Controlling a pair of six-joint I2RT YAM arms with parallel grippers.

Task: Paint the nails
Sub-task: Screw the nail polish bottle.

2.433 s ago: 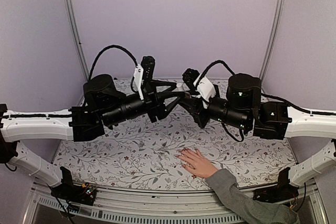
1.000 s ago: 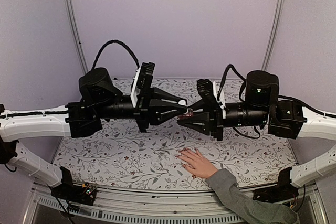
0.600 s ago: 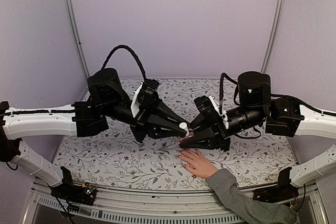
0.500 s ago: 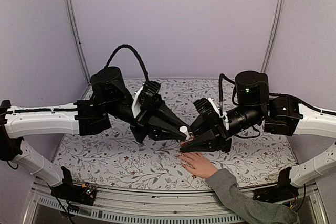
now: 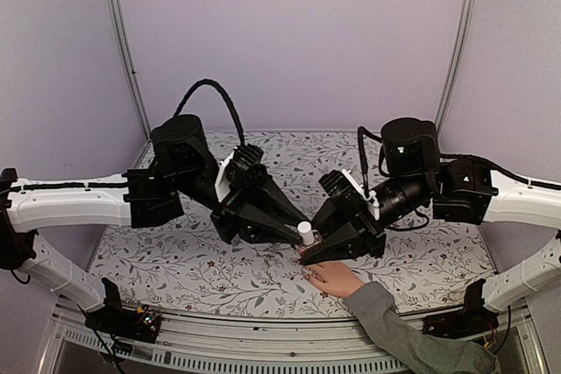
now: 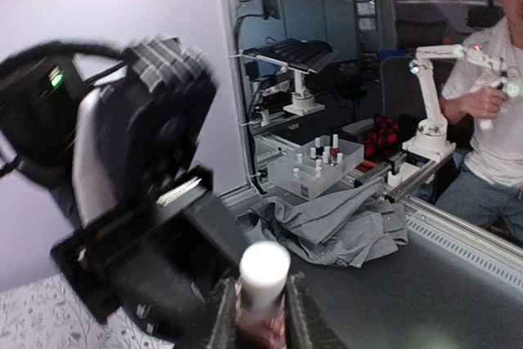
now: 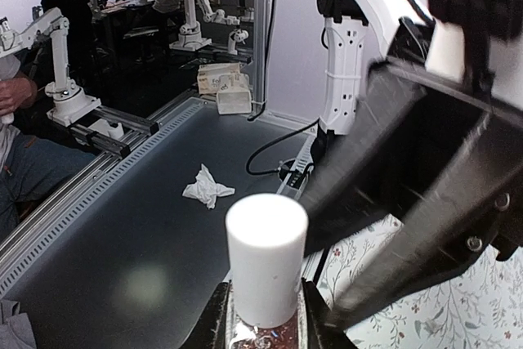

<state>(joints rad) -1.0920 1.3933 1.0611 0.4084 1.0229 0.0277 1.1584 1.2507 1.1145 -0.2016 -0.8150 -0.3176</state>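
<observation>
- Your left gripper is pinching the polish bottle just under its white cap. Your right gripper meets it from the opposite side and, in its own wrist view, is closed on the same bottle. I judge this two-sided hold is meant to brace the glass while the cap is twisted off.
- You have the human hand lying flat, palm down, on the floral table. Its grey sleeve runs towards the near edge, and the fingers are offered as the target.
- You will find the nails just below the gripper tips, near the bottle but apart from it. They are too small to tell apart, and the cap is not off yet.
</observation>
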